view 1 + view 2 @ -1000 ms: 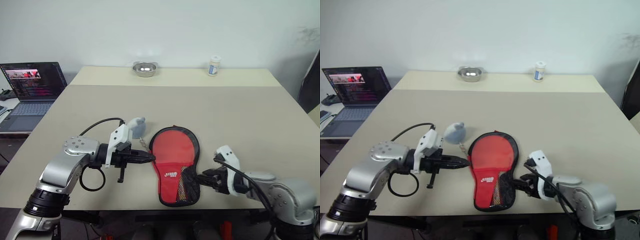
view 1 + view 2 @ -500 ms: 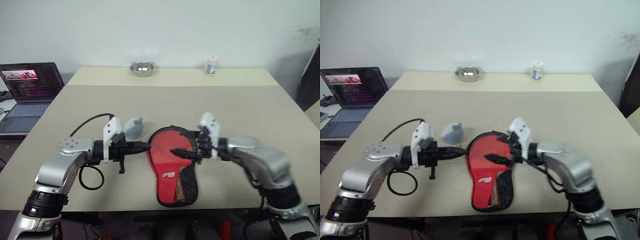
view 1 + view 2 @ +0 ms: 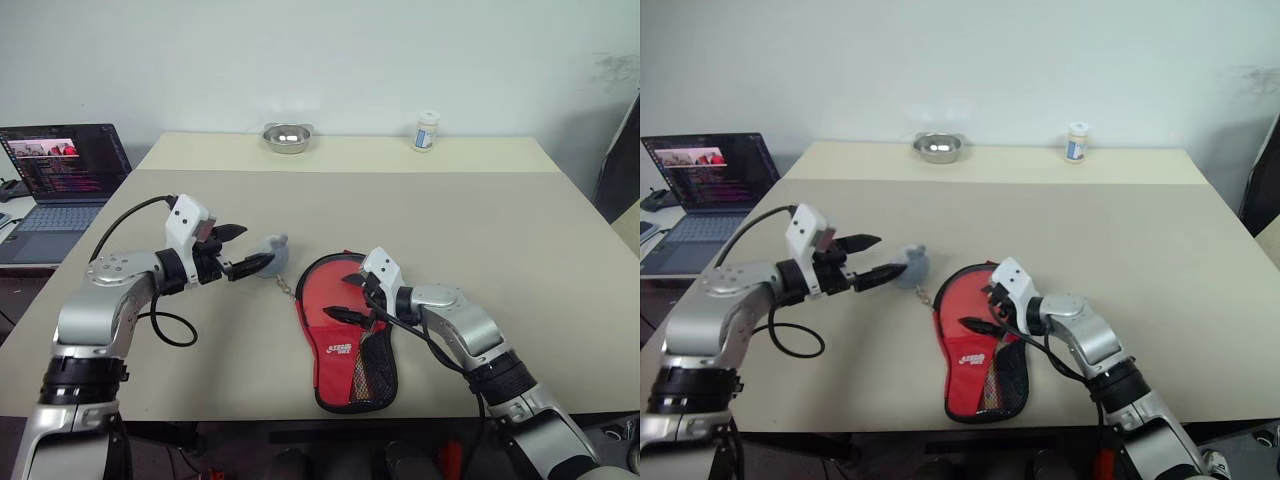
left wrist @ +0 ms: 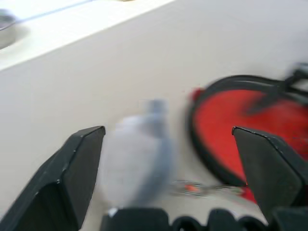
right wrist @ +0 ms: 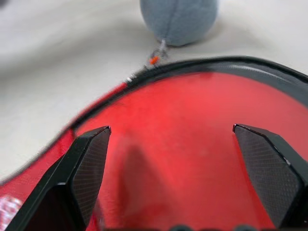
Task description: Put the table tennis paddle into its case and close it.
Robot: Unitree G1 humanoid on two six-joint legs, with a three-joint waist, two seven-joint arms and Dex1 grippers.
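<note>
Nearest the robot, the paddle-shaped soft case [image 3: 345, 335] with black fabric rim and red-and-black mesh lies flat on the beige counter [image 3: 480, 230]. Its narrow handle end points toward the robot and its round end away, so the long axis runs near-to-far. The table tennis paddle [image 3: 335, 300], round smooth red rubber face up, sits inside the case, which looks not yet closed.

The right gripper [image 3: 347, 297] hangs over the round red face, fingers wide apart and empty, pointing toward the robot's left. It is the nearer one to the case.

Just beyond the case's round end on the left lies a grey soft ball-shaped pull [image 3: 275, 252], joined to the case rim by a short chain.

The left gripper [image 3: 240, 250] is at that pull, fingers apart, holding nothing. Judgement: closing turns on the pull, which lies right at the left fingers.
</note>
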